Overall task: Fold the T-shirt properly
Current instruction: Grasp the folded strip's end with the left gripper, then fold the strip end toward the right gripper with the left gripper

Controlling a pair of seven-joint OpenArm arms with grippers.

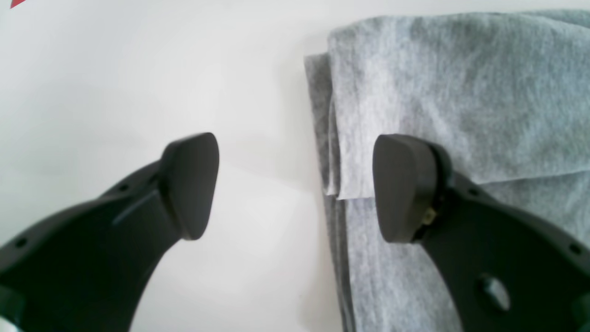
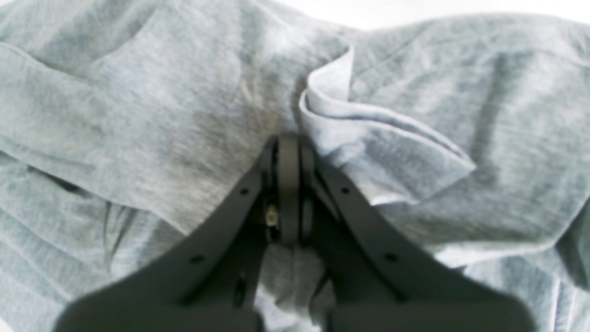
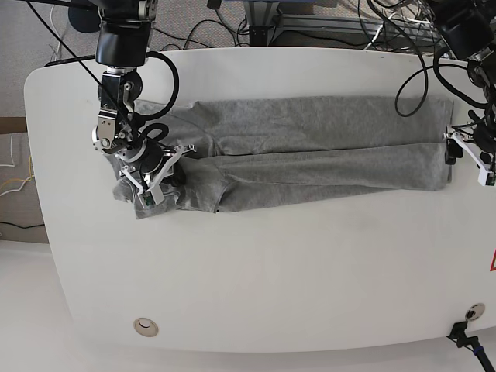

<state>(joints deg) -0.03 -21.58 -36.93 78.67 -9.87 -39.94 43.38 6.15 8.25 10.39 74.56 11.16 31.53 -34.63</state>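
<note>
Two dark arms, black cabling, matte black fingers

Left gripper (image 1: 295, 186): charcoal rounded paddle-shaped fingertips (image 1: 191, 184) on curved black fingers with small screw holes behind them. Right gripper (image 2: 289, 193): the same black fingers, holed. Seen from the base, silver-white brackets sit behind each gripper, with looping black cables above.

White table (image 3: 271, 294), round grommet (image 3: 145, 327) near its front, cables (image 3: 310, 23) behind.

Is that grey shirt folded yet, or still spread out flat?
Partly folded: the T-shirt lies as a long narrow band on the table, layered edges showing.
</note>
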